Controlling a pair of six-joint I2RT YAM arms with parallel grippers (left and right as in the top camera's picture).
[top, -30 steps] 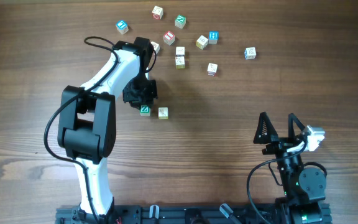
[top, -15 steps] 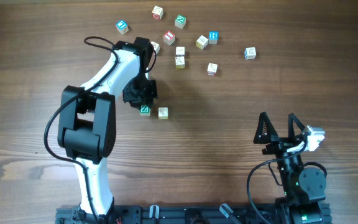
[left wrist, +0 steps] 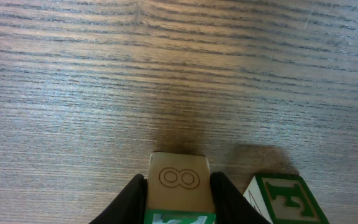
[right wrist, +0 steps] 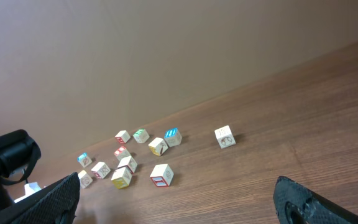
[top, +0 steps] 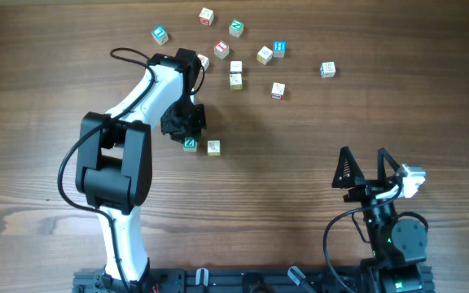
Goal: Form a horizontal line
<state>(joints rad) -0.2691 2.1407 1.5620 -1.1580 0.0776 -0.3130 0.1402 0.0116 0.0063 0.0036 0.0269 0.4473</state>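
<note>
The left gripper (left wrist: 178, 194) is closed down to the width of one cube. Its fingers (left wrist: 131, 200) press against opposite sides of the green-topped cube (left wrist: 179, 177), which stands flat on the wooden table (top: 340, 106). The side of this cube facing the wrist camera carries an outlined "8".

The horizontal line (top: 193, 145) consists at this stage of two cubes only.
- The green-topped cube forms its left end in the overhead view.
- The pale cube (top: 213, 147) sits just right of the green-topped cube and level with it. A narrow gap separates them, so they do not touch.
- In the left wrist view the pale cube shows a green framed letter, cut off by the picture edge. Whether it is an "E" or an "F" cannot be told.

The loose cubes (top: 236, 67) lie scattered well beyond the green-topped cube, toward the far side of the table and mostly to its right.
- Among them are a blue-faced cube (top: 160, 34), a red-faced cube (top: 221, 49) and a teal-faced cube (top: 236, 28).
- The outermost cube (top: 326, 70) lies farthest to the right of the green-topped cube.

The right gripper (top: 363, 153) is spread wide and holds nothing. It is well apart from the green-topped cube, to its right and nearer the robot base.
</note>
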